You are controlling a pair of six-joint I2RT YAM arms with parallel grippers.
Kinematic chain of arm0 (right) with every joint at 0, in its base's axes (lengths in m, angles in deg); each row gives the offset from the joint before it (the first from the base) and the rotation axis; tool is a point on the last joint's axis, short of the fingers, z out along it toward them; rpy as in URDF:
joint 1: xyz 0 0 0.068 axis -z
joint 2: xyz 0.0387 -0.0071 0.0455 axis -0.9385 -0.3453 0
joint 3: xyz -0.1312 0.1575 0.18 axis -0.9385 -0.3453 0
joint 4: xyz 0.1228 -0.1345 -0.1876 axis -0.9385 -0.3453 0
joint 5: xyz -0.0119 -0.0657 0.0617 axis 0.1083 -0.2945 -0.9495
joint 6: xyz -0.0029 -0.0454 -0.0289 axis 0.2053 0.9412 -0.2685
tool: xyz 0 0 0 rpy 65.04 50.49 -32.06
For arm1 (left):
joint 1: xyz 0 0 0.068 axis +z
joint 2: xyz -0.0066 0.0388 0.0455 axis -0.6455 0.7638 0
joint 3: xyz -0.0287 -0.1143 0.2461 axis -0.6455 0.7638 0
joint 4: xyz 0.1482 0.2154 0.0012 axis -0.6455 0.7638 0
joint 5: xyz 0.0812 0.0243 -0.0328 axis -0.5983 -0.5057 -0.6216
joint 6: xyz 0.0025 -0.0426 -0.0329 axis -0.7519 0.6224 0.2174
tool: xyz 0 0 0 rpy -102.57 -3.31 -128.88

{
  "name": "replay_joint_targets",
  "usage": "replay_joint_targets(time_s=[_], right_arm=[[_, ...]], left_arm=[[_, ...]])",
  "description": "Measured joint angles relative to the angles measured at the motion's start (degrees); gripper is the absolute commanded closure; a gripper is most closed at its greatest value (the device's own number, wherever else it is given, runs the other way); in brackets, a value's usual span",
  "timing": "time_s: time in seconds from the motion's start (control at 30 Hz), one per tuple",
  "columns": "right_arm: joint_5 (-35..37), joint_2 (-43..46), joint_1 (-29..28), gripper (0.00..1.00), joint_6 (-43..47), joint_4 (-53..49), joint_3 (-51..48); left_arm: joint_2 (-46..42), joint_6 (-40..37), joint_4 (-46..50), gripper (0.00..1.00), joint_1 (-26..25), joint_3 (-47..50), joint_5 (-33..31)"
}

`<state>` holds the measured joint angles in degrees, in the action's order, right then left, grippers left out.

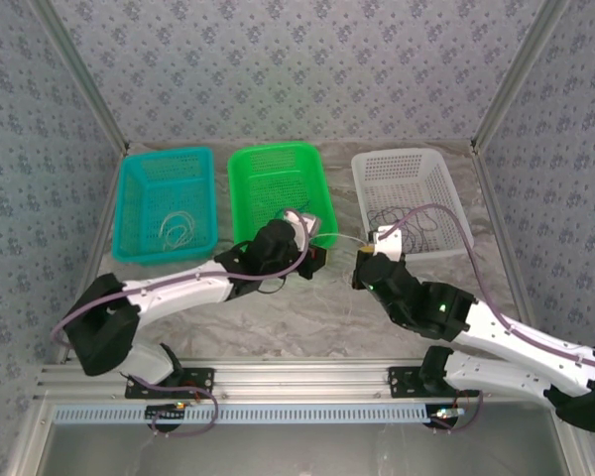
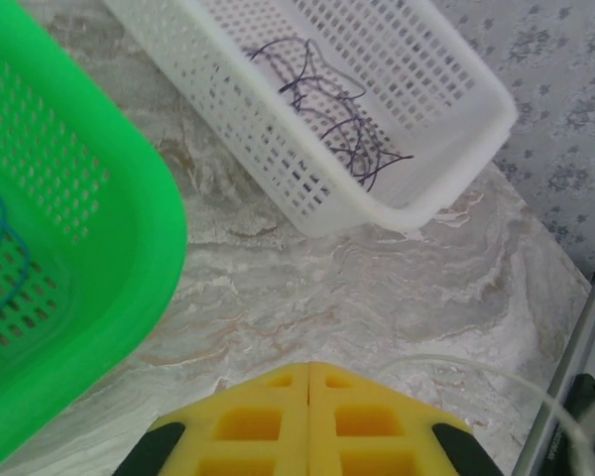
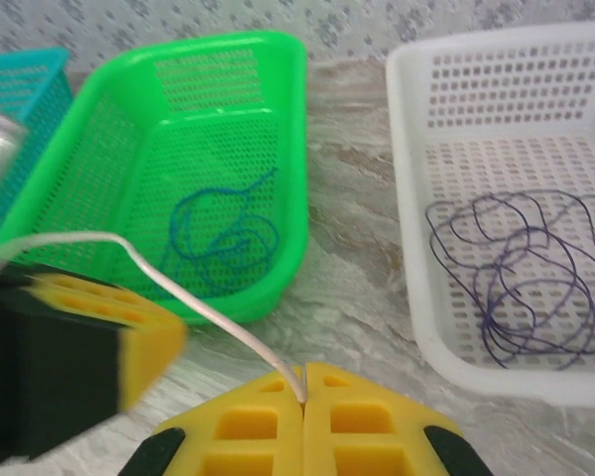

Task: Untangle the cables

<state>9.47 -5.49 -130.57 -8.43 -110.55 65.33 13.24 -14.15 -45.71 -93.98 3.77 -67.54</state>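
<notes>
A whitish cable [image 3: 193, 302] runs from the pinch of my right gripper [image 3: 304, 372], which is shut on it, up and left past my left gripper's yellow fingers [image 3: 129, 332]. My left gripper [image 2: 308, 369] is shut, with nothing visible between its pads; a stretch of the whitish cable [image 2: 496, 375] hangs in the air to its right. The blue cable [image 3: 223, 233] sits coiled in the green basket [image 1: 278, 159]. The dark cable [image 3: 516, 268] lies in loops in the white basket [image 1: 454, 208]. Both grippers [image 1: 322, 260] [image 1: 367, 248] hover between those baskets' near corners.
A teal basket [image 1: 129, 213] at the far left holds another pale wire [image 1: 176, 230]. The marbled tabletop [image 1: 307, 317] stretches out in front of the baskets. Patterned walls and metal posts enclose the table.
</notes>
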Motion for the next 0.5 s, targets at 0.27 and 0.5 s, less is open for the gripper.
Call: replay_joint_targets(time_s=[0.27,0.5], right_arm=[[-0.9,-4.8,4.1,0.75,-1.9,0.3,-3.5],[-3.9,-8.3,7.1,0.45,-3.8,4.2,-5.0]], left_arm=[[-2.8,-5.9,8.4,1.00,0.0,-7.0,0.2],[-2.8,-6.8,14.4,1.00,0.0,-9.0,0.6]])
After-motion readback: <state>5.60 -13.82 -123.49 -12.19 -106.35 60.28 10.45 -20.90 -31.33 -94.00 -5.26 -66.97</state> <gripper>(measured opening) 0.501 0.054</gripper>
